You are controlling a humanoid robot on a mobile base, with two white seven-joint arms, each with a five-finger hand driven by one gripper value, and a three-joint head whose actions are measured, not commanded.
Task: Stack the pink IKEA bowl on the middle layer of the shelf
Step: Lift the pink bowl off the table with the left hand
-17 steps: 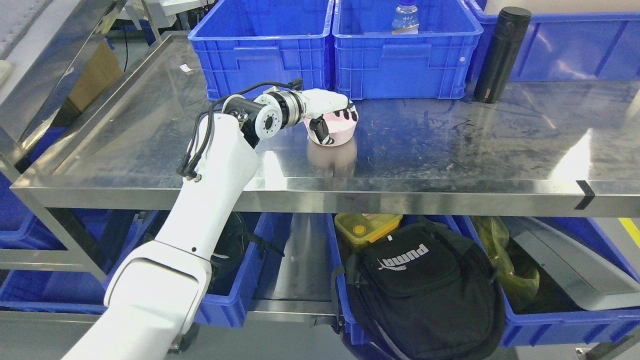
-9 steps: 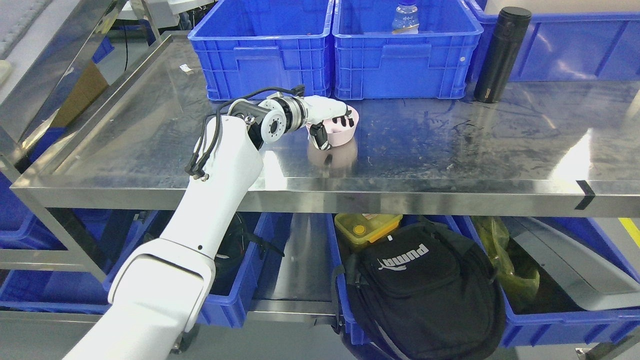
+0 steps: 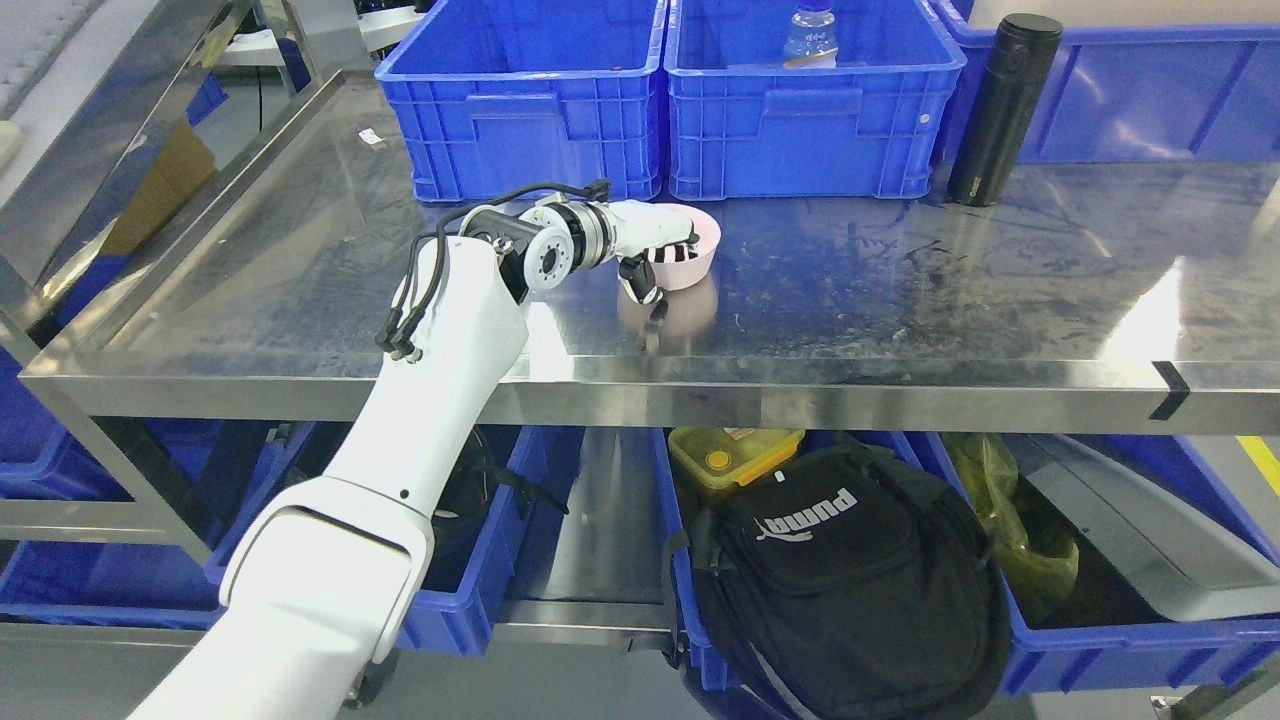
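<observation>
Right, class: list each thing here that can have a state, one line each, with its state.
Left robot hand: shut on the pink bowl.
Pink bowl: upright, gripped at its rim, on the steel shelf.
Black flask: upright, capped.
Black bag: on the layer below.
Yellow box: lid on.

The left hand (image 3: 652, 240) gripped the near-left rim of the pink bowl (image 3: 690, 258), fingers (image 3: 676, 249) inside it and the thumb outside, over the steel shelf (image 3: 900, 290). The bowl's reflection showed on the metal beneath. Two blue crates (image 3: 520, 100) stood side by side at the far edge, a water bottle (image 3: 810, 35) in the right one. A black flask (image 3: 1003, 108) stood upright to the right of them. Below the shelf lay a black backpack (image 3: 850, 590) and a yellow lunch box (image 3: 735, 452).
</observation>
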